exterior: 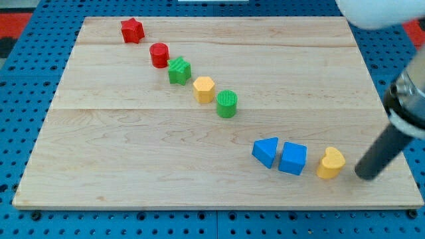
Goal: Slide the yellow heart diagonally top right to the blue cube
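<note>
The yellow heart (331, 162) lies on the wooden board near the view's bottom right. The blue cube (293, 159) sits just to its left, close beside it; whether they touch I cannot tell. My tip (364, 175) is on the board to the right of the yellow heart and slightly below it, a small gap away. The dark rod rises from it toward the view's upper right.
A blue triangular block (265, 151) sits just left of the cube, a small gap away. A diagonal line runs from the upper left: red star (132, 30), red cylinder (159, 55), green star (178, 71), yellow hexagon (204, 89), green cylinder (227, 104). The board's right edge (392, 119) is near the rod.
</note>
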